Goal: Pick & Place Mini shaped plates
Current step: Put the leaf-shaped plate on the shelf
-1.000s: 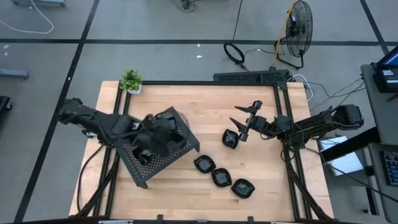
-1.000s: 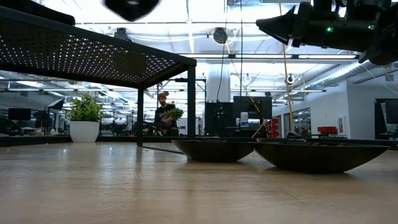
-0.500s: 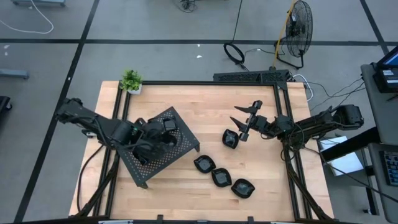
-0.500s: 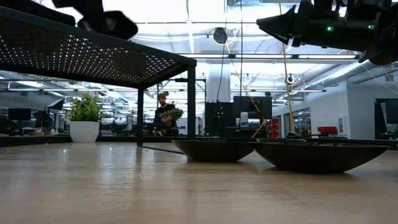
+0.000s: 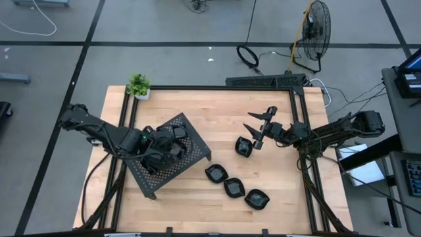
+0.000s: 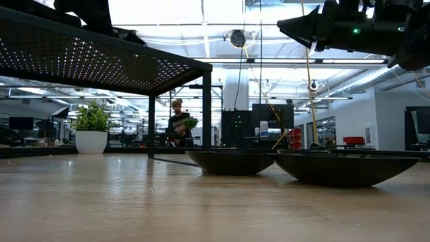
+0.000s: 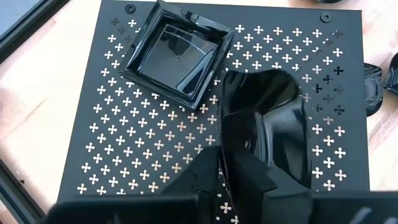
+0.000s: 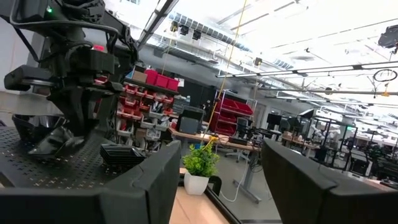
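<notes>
Left claw (image 7: 249,168) grasping rounded plate (image 7: 273,118) on perforated tray (image 7: 124,155), beside square plate (image 7: 177,59). Right claw (image 5: 258,128) released, hovering above worktop (image 5: 223,112).

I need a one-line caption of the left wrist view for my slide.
Left tool gripping a rounded mini plate above the perforated tray, beside a square plate already resting there.

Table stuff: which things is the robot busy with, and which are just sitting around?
For the job:
- square plate on the perforated tray
- rounded plate at the left hand
- four plates on the wood

Just there:
- potted plant
- fan
- cables
</notes>
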`<state>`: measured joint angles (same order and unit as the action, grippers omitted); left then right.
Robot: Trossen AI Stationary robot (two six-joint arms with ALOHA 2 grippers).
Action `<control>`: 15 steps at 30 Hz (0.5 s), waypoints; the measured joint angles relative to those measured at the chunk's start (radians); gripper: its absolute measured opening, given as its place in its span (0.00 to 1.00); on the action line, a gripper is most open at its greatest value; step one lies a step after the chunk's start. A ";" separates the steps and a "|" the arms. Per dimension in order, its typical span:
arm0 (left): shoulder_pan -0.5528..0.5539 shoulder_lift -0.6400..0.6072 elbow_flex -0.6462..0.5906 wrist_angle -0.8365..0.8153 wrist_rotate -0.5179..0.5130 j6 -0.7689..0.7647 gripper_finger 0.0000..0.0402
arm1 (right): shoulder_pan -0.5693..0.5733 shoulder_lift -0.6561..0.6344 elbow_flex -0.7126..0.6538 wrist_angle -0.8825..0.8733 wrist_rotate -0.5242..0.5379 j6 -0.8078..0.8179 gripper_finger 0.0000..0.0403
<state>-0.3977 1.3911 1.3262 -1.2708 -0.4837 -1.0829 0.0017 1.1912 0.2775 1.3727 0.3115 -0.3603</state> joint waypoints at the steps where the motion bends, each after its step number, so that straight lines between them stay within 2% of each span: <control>1: 0.000 0.000 0.000 0.000 -0.001 0.000 0.10 | 0.000 0.000 0.000 0.000 0.000 0.000 0.52; 10: 0.000 0.000 0.000 0.005 -0.014 -0.026 0.22 | 0.000 0.000 0.000 -0.018 0.005 0.030 0.52; 13: 0.000 0.000 0.000 0.020 -0.022 -0.017 0.28 | 0.000 -0.002 0.000 -0.027 0.064 0.077 0.52; 15: 0.000 0.000 0.000 0.032 -0.039 -0.009 0.34 | 0.000 -0.011 0.016 -0.105 0.126 0.127 0.52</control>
<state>-0.3977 1.3911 1.3258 -1.2390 -0.5229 -1.0923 0.0017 1.1804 0.2934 1.2676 0.4371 -0.2332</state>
